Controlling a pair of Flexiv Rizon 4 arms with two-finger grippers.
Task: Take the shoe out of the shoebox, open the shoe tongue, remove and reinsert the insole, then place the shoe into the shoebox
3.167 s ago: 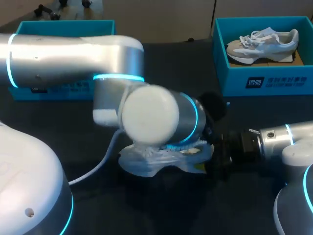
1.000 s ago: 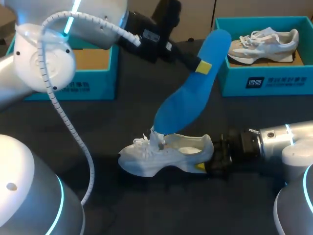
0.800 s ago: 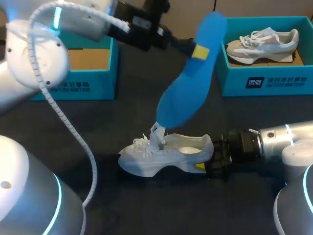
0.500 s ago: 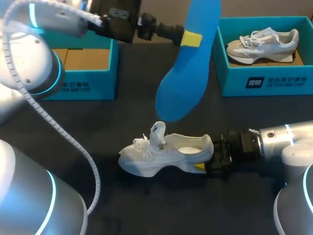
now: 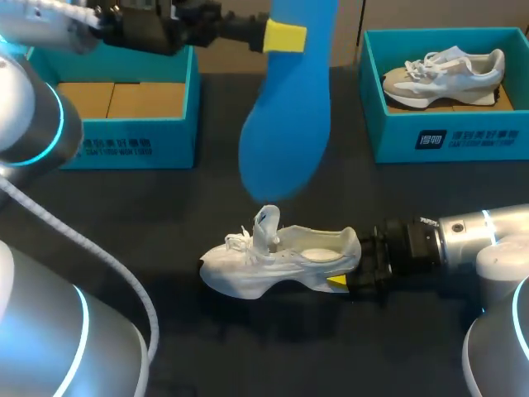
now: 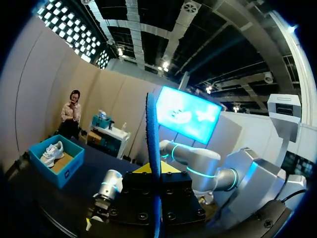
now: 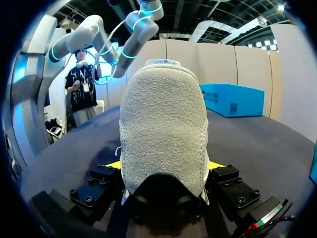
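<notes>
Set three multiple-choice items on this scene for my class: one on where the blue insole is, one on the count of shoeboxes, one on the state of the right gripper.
1. Where is the blue insole relative to the white shoe?
A. Inside it
B. In the air above it, held by the left gripper
C. Flat beside it

2. How many shoeboxes are in view?
A. One
B. Three
C. Two

3. What is the state of the right gripper?
A. Shut on the white shoe's heel
B. Open, clear of the shoe
C. Shut on the insole

Answers:
1 B: the insole hangs from the left gripper's yellow tips, clear of the shoe.
2 C: there is a left shoebox and a right shoebox.
3 A: the right wrist view shows the heel clamped between its fingers.
</notes>
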